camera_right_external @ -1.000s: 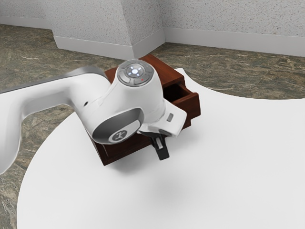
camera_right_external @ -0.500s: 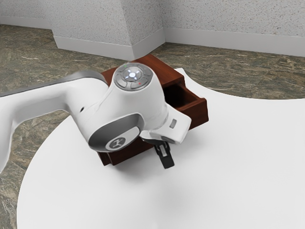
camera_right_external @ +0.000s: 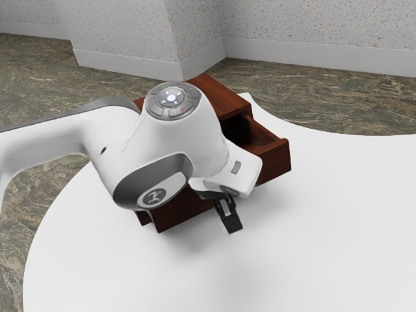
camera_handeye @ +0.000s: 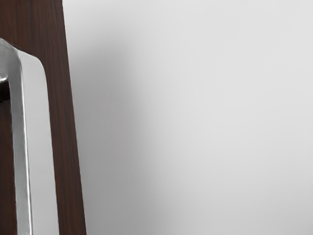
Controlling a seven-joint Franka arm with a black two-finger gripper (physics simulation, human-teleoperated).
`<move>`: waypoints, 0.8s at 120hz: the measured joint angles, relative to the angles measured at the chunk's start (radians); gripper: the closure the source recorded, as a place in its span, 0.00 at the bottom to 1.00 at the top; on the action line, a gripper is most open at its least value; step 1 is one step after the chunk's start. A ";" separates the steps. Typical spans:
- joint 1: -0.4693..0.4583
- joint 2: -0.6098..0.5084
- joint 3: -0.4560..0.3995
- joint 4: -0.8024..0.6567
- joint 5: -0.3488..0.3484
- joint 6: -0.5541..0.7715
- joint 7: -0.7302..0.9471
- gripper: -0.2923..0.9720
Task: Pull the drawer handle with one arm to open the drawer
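Already the drawer (camera_right_external: 270, 153) juts well out of the cabinet (camera_right_external: 170, 220) on the desk (camera_right_external: 325, 227). The hand (camera_right_external: 227, 216) hangs at the drawer's front beside the handle (camera_handeye: 17, 147), presumably to pull it; I cannot tell whether it grips.

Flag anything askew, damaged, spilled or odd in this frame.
Nothing stands out. The drawer sits partly pulled out of the small wooden cabinet, as the task intends, and looks square to it. Its metal handle looks intact, and nothing lies spilled on the white table.
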 joint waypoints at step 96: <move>0.008 -0.061 0.059 0.379 -0.228 -0.488 -0.061 0.23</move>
